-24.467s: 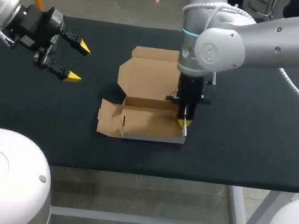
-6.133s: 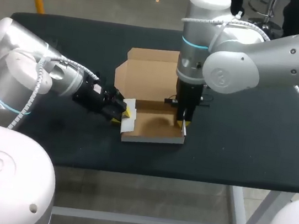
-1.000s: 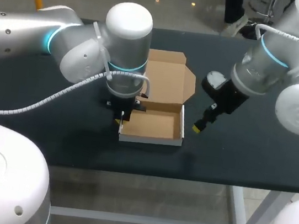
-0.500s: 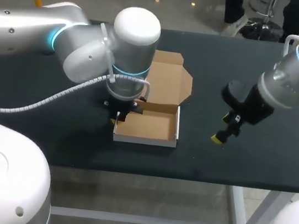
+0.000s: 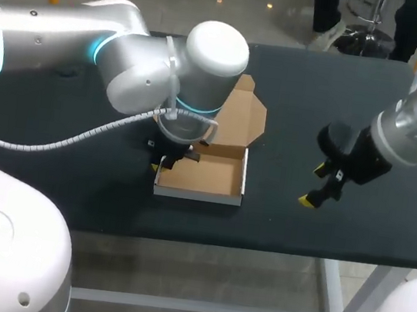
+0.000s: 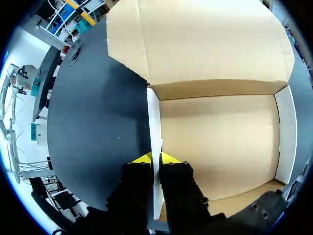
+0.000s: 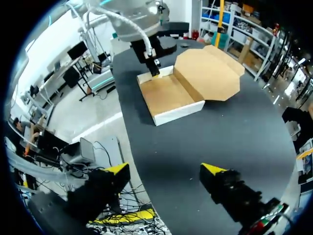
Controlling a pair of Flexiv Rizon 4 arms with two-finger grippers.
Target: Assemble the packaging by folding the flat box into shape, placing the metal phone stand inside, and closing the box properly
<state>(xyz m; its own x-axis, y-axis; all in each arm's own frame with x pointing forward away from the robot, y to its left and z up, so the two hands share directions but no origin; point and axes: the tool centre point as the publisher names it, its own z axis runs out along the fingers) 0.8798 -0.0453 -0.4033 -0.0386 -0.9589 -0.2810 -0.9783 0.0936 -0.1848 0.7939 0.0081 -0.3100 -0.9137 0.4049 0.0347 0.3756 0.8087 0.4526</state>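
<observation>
Box (image 5: 202, 174) wall edge clamped in left jaws; right jaws apart (well aside).

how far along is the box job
Done: the box tray is folded, walls up, lid open behind. In hand: the left end effector pinches the left side wall; the right end effector hangs open, apart from it. Left: the phone stand is still on the table, at the far left; it must go in, then the lid shut.
</observation>
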